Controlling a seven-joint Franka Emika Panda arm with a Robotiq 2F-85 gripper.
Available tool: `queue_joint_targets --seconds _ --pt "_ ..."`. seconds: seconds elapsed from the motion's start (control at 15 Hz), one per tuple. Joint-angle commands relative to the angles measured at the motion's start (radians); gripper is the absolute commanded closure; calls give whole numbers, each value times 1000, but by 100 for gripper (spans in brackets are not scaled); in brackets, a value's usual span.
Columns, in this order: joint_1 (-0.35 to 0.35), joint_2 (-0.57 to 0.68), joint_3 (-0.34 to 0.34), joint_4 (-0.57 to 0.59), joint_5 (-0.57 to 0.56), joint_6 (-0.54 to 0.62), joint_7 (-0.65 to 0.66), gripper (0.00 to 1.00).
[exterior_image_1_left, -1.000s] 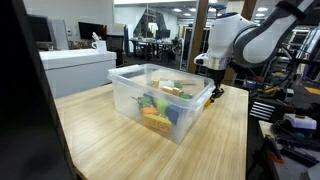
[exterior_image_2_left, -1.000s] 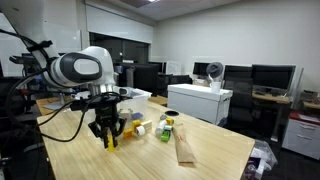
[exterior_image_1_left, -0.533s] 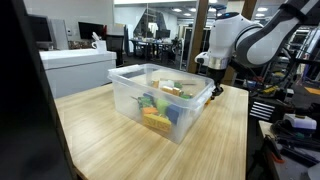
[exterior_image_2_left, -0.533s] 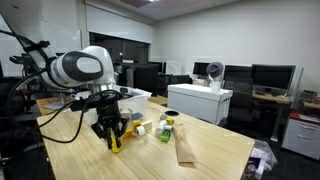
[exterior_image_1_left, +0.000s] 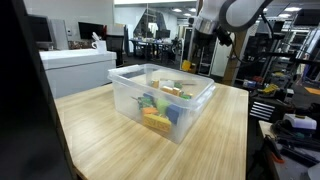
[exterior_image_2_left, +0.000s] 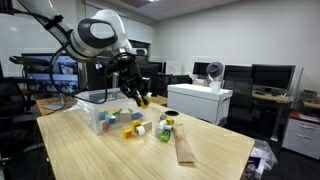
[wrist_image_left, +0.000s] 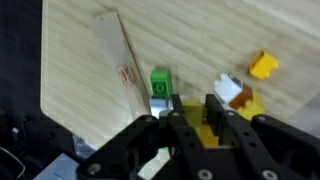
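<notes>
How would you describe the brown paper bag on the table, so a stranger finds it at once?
Start at the light wooden table and find the clear plastic bin on it. Small coloured blocks lie beside the bin, and the brown paper bag lies on their other side. It alone is long, flat and brown.

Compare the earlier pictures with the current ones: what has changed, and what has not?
The gripper rose from just above the table to well above it, shut on the yellow block throughout. The clear bin, the loose blocks and the brown paper bag stayed put.
</notes>
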Motion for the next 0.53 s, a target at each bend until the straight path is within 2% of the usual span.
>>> queue_joint_targets --seconds 0.0,0.13,0.27,0.33,0.4,0.47 --pt "88 -158 72 -49 176 -16 -78 91" --pt "168 -218 105 -86 253 -32 -130 91" --pt "224 -237 126 -119 277 -46 -151 91" --pt "235 -225 137 -121 269 -42 -135 59" --pt "242 -211 144 -112 264 -53 -120 46" --pt "248 -185 142 -92 276 -51 -111 38"
